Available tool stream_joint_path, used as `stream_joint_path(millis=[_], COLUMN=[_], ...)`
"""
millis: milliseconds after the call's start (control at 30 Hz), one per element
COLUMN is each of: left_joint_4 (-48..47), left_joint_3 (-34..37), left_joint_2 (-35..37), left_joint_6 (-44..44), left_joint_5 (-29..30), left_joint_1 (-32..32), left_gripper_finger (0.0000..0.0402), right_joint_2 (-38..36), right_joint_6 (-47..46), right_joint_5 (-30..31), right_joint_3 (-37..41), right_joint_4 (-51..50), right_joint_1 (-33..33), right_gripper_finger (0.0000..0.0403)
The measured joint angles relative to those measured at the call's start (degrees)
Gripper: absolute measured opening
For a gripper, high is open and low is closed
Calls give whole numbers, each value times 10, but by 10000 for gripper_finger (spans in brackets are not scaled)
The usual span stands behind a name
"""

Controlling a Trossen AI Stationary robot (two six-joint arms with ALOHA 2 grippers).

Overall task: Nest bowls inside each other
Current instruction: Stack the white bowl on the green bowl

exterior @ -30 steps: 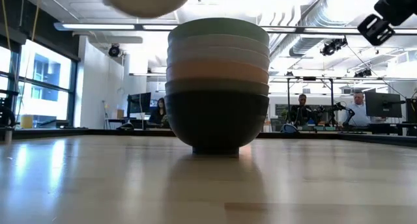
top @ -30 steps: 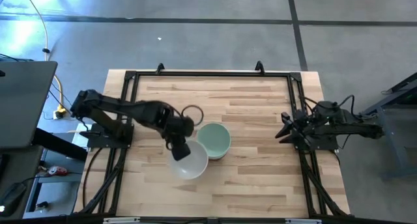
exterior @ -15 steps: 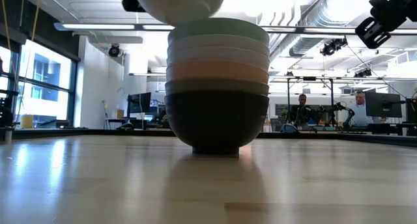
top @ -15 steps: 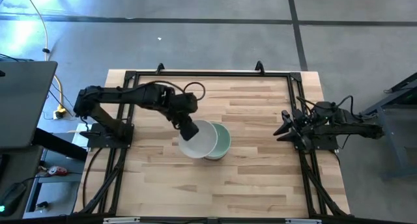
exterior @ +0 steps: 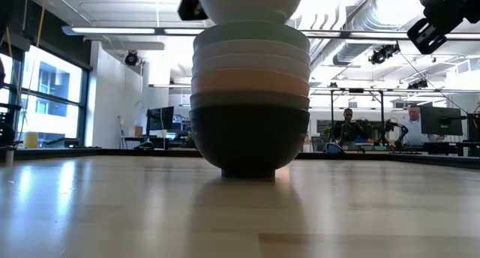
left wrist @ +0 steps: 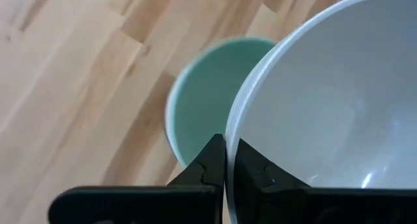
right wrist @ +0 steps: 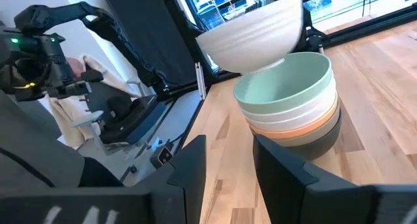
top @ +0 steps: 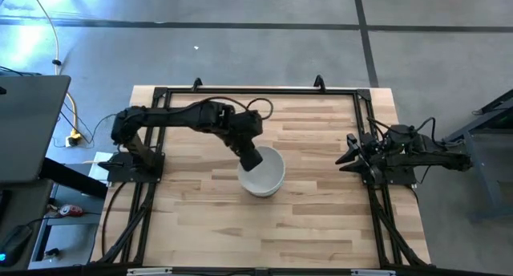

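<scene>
A stack of nested bowls (exterior: pixel 250 100) stands on its black bottom bowl at the table's middle. Above the black one come olive-grey, peach and white bowls, with a mint green bowl (right wrist: pixel 287 81) on top. My left gripper (top: pixel 251 157) is shut on a white bowl (top: pixel 263 172), which hangs right over the stack and hides it in the high view. The low view shows this bowl (exterior: pixel 247 3) just above the mint rim. My right gripper (top: pixel 350 154) waits open at the table's right edge, with nothing between its fingers (right wrist: pixel 195 165). My left gripper pinches the white bowl's rim (left wrist: pixel 232 116) on the bowl's left side, one finger inside the bowl and one outside. The fingers slant down from the table's far left. The bowl is lifted off the table, mouth up and slightly tilted, over the mint green bowl (left wrist: pixel 202 100).
A black metal frame (top: pixel 256 91) runs around the wooden tabletop (top: pixel 321 220), and both arm bases sit on its side rails. Bare wood lies all round the stack. People sit at desks (exterior: pixel 349 127) in the room beyond the far edge.
My left gripper has carried the white bowl from the near left of the stack toward the table's right and far edges, until it hangs over the mint green bowl. The bowl has stayed mouth up in the hold, and the stack has not moved.
</scene>
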State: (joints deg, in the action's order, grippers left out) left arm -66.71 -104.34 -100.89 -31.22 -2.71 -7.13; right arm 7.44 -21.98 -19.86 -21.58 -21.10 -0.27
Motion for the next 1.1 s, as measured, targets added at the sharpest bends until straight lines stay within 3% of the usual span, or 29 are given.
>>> stream_joint_path(millis=[433, 1100], left_joint_4=[-105, -136], left_joint_3=[-137, -142], left_joint_2=[-117, -146], left_joint_6=[49, 70], left_joint_5=[8, 34], left_joint_1=[-18, -14], left_gripper_finger=[0, 0], right_joint_2=[0, 0], right_joint_6=[0, 6], right_joint_5=[-1, -2], right_joint_3=[0, 0], right_joint_4=[4, 23], right_joint_1=[0, 0], right_gripper_finger=[116, 117])
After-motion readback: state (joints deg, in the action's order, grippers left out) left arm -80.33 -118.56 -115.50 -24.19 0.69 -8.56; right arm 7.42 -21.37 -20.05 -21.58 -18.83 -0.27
